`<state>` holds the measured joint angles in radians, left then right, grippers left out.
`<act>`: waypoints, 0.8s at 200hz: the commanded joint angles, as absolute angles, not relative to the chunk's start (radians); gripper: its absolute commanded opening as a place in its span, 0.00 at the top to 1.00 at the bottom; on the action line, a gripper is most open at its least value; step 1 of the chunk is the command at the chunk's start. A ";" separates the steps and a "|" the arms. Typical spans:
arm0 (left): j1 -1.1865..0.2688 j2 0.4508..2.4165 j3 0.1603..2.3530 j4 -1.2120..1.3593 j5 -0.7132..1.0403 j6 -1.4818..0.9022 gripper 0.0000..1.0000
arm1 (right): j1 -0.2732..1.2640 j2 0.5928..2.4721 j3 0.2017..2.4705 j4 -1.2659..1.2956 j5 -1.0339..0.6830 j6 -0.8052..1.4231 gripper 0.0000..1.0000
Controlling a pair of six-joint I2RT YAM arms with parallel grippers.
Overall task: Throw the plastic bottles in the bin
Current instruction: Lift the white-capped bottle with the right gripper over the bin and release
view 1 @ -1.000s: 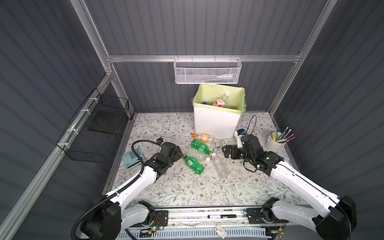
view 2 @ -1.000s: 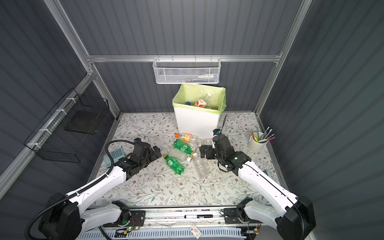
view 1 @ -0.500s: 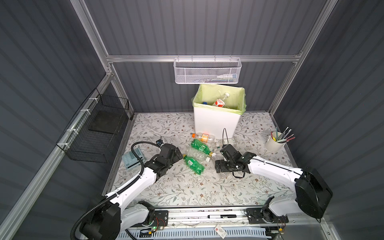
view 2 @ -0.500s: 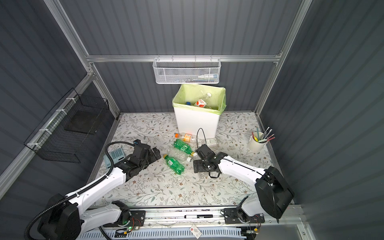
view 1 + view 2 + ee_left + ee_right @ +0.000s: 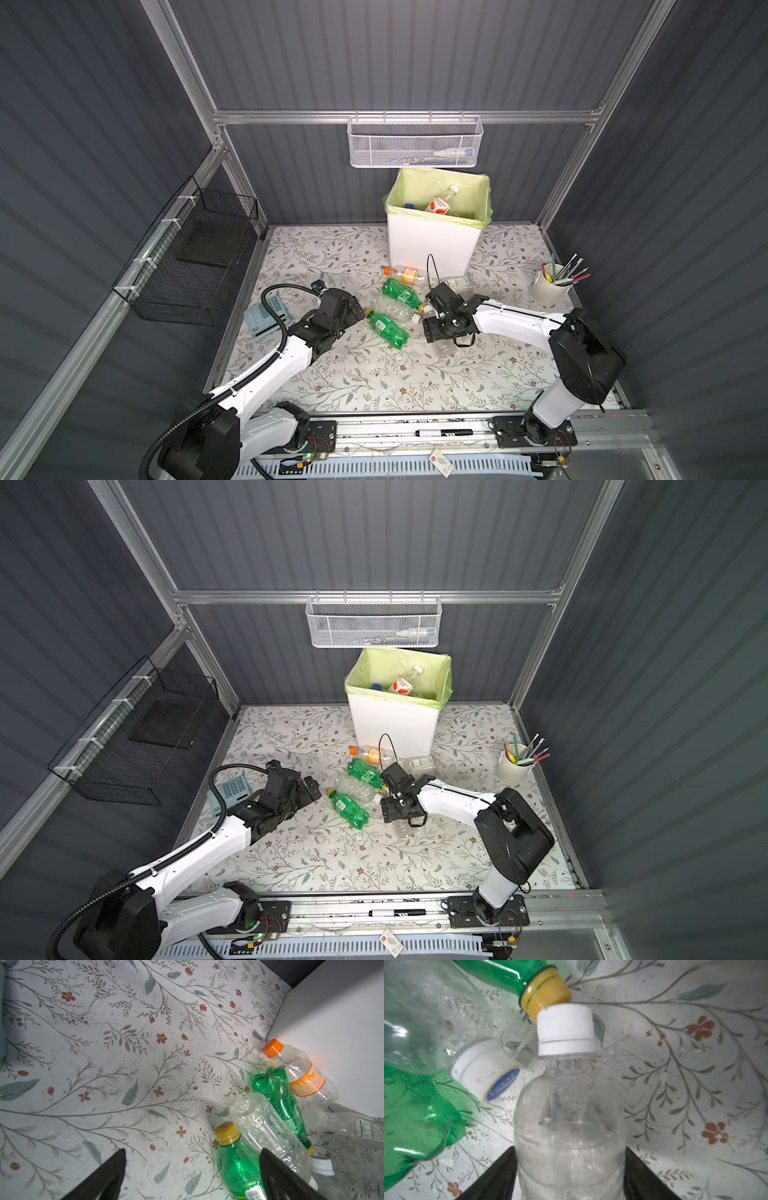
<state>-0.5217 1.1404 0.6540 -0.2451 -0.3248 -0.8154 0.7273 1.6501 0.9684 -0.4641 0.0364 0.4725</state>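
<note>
Within right claw [image 5: 570,1149] — clear ridged plastic bottle [image 5: 566,1105]

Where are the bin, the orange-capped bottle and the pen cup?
bin [image 5: 428,243], in a top view, white front wall
orange-capped bottle [image 5: 307,1082], left wrist view, orange label
pen cup [image 5: 547,289], in a top view, white side

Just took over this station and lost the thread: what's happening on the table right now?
The right tool is down on the table, its fingers against both sides of a clear white-capped bottle lying flat. I cannot tell whether the grip is firm. The left tool is open and empty, hovering beside a green bottle. That one, an orange-capped bottle and a few more lie loose in front of the bin, which already holds a red-labelled bottle.
</note>
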 commanded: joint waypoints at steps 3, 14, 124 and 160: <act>-0.517 1.124 0.649 -0.269 -0.345 -0.799 0.00 | 0.725 1.628 0.972 -0.472 0.008 0.457 0.32; -0.516 1.126 0.646 -0.267 -0.346 -0.801 0.00 | 0.723 1.600 0.956 -0.459 0.006 0.460 0.36; -0.517 1.141 0.637 -0.249 -0.341 -0.808 0.00 | 0.665 0.973 1.071 -0.399 0.365 0.235 0.52; -0.517 1.163 0.633 -0.210 -0.324 -0.814 0.00 | 0.581 0.833 1.209 -0.095 0.427 0.029 0.53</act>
